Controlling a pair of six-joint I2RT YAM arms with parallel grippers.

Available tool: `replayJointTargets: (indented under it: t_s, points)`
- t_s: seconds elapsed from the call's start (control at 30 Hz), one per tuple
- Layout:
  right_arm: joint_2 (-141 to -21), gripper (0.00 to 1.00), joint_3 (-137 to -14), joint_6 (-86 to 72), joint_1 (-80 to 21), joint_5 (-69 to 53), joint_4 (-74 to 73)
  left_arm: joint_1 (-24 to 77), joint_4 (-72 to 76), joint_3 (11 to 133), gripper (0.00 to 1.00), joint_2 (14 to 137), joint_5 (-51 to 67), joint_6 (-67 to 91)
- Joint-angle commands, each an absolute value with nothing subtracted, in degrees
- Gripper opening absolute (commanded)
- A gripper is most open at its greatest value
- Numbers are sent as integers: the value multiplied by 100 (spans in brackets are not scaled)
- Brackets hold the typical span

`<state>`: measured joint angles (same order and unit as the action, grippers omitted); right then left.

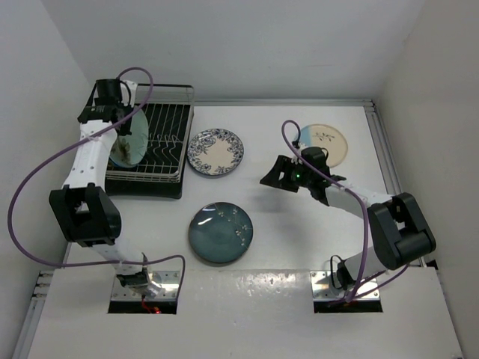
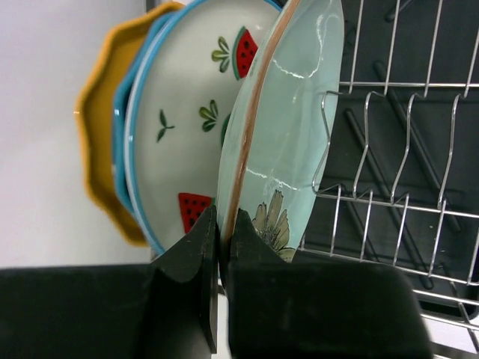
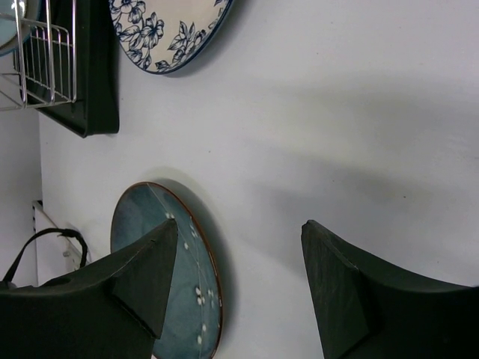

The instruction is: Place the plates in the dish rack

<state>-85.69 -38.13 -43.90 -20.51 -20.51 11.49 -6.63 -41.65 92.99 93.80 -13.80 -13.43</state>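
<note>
Pinching the mint green plate (image 2: 288, 134) by its rim, the left pincer (image 2: 222, 224) is clenched on the upper edge so the plate stands on edge. That's the only way it'll slot between the tines of the dish rack (image 1: 161, 146), up at 10 o'clock on the bench (image 1: 299, 224). It sits close beside the watermelon plate (image 2: 187, 127), with the bright blue plate (image 2: 122, 127) and yellow plate (image 2: 97, 142) upright behind that, so my guess is they're filling slots from one end. The right pincer (image 3: 238, 232) is spread wide with nothing in it, hanging over mid-bench, probably just parked out of the way. Lying flat on the bench: the blue-floral plate (image 1: 215, 152) near centre, the dark teal plate (image 1: 220, 232) at 6 o'clock from it, and the blue-and-cream plate (image 1: 323, 144) out at 2 o'clock.
</note>
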Motion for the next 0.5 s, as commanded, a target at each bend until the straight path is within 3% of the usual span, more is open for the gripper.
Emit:
replayJointTargets:
  t_s: [0.0, 0.1, 0.27, 0.37, 0.47]
  points:
    - [-8508, 67, -3806, -4298, -2066, -1960, 1257, -1036, -3480, 9220, 0, 9087, -1372, -1284]
    - [-8622, 67, -4059, -4141, -2092, -1820, 977, -1186, -3480, 9220, 6, 9140, -1099, -1161]
    - [-9219, 69, -5175, -3806, -2276, -1293, 63, -1301, -3700, 9272, 49, 9141, -853, -1099]
    - [-9711, 72, -5738, -3963, -2390, -1029, 35, -1301, -3884, 9527, 64, 9080, -564, -1099]
    - [-10491, 72, -6457, -4358, -2452, -1002, 96, -1301, -4025, 9790, 71, 8948, -273, -1099]
